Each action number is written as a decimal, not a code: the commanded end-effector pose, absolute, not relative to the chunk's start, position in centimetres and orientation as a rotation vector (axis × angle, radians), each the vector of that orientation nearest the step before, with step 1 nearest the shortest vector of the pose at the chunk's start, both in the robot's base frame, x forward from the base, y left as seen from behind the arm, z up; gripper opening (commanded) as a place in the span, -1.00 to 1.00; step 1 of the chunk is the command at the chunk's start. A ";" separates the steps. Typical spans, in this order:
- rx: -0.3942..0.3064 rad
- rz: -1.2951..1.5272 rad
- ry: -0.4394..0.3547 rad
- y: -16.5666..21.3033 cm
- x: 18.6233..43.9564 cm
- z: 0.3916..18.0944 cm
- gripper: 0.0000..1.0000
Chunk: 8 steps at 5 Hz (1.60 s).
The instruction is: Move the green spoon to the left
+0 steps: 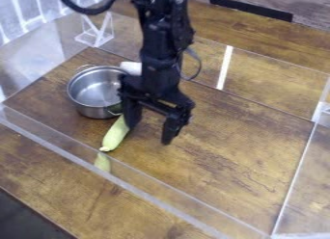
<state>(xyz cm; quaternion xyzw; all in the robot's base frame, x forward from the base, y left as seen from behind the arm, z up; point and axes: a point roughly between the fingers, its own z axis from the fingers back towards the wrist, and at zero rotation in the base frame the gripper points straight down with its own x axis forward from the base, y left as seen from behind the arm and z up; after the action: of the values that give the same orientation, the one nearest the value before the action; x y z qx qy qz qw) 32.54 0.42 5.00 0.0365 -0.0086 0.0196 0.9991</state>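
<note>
Left of the tool sits the steel pot (98, 90), the green spoon (118, 134) lies on the worktop (245, 146) just below-left of the tool (149, 127), whose jaws gape empty, so it should centre over the handle before closing.

One green spoon (115, 135), one steel pot (96, 92), one white-handled utensil w/ red head (130, 67), one robot gripper (150, 129), one wire rack (93, 31), one wooden table (245, 146).

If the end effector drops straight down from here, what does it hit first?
Probably the green spoon: the open end effector hangs over its upper end beside the pot. Depth is unclear; one finger may meet the wooden table instead.
</note>
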 end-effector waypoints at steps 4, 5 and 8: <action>0.082 0.030 -0.094 2.9 33.0 3.8 1.00; 0.082 0.046 -0.086 2.9 32.6 3.0 1.00; 0.085 0.098 -0.061 2.9 33.0 1.5 1.00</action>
<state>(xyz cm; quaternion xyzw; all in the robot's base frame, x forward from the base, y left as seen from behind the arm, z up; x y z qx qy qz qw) 33.14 2.18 3.13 0.0425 -0.0451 0.0396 0.9973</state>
